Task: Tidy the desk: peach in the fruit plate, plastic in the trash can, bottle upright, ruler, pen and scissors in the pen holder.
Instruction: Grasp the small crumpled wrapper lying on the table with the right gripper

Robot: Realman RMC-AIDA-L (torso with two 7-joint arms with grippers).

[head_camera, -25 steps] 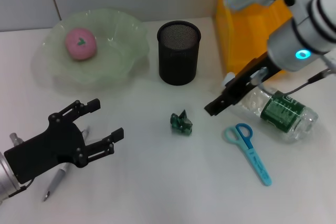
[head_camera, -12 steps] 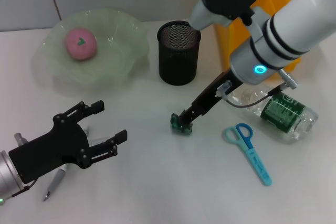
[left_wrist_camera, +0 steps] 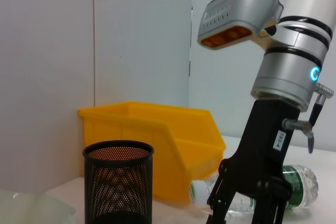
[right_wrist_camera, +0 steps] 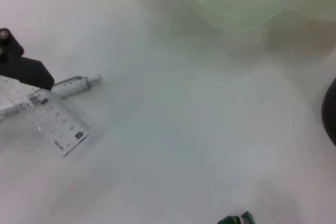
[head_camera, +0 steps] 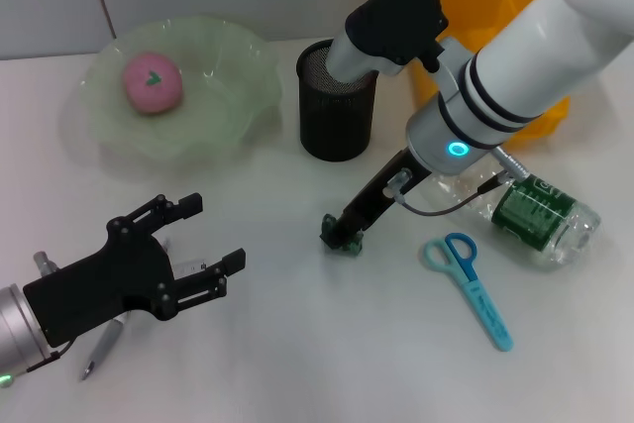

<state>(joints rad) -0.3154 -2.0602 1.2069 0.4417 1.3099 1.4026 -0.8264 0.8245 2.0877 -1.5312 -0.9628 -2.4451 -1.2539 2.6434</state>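
White desk (head_camera: 297, 344) and pale wall fill the head view. At the desk's far left, the peach (head_camera: 151, 81) already sits in the green fruit plate (head_camera: 238, 71), and the mesh pen holder (head_camera: 337, 101) stands near the middle, empty as far as can be seen. The right gripper (head_camera: 342, 237) is down on the crumpled green plastic (head_camera: 349, 245); its fingers hide most of the scrap, but they have not closed on it yet. The water bottle (head_camera: 525, 210) lies on its side beside the blue scissors (head_camera: 471, 284), with the yellow bin (head_camera: 485, 7) behind. The left gripper (head_camera: 203, 245), jaws spread and holding nothing, hovers over the pen (head_camera: 104, 344).

From the left wrist, the right gripper (left_wrist_camera: 239, 203) stands before the yellow bin (left_wrist_camera: 157, 140), with the pen holder (left_wrist_camera: 118, 182) and the bottle (left_wrist_camera: 299, 187) on either side.

From the right wrist, the clear ruler (right_wrist_camera: 47, 116) lies against the pen (right_wrist_camera: 73, 85), and the plastic (right_wrist_camera: 236, 219) shows only at the frame edge.

The likely risks: the light scrap may skid or spring out of a shallow pinch, and the right arm's swing toward the bin could knock the pen holder or roll the bottle.
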